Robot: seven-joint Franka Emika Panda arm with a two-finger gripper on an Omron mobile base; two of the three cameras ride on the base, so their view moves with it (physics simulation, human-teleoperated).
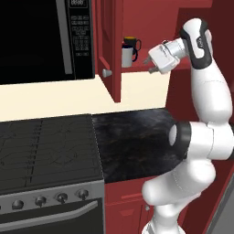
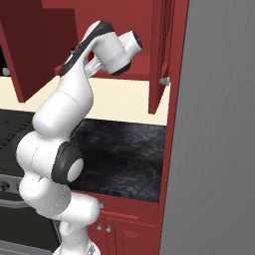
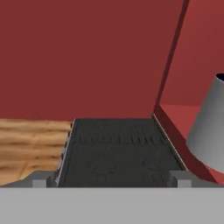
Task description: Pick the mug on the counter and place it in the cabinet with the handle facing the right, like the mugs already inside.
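White mug point(image 1: 126, 56) on cabinet point(image 1: 151, 18) shelf | hand point(image 1: 149, 65) wide open, empty, seemingly just beside

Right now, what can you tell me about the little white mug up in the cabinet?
The white mug is small and round, smooth like glazed pottery, with a dark navy loop handle sticking out to the right. It stands upright on the red shelf of the cabinet, just in front of the black mug. The open end effector hangs to its right, not touching it.

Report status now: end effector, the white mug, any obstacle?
End effector open, empty, beside cabinet shelf. White mug on shelf, handle right, black mug behind. No obstacle seen.
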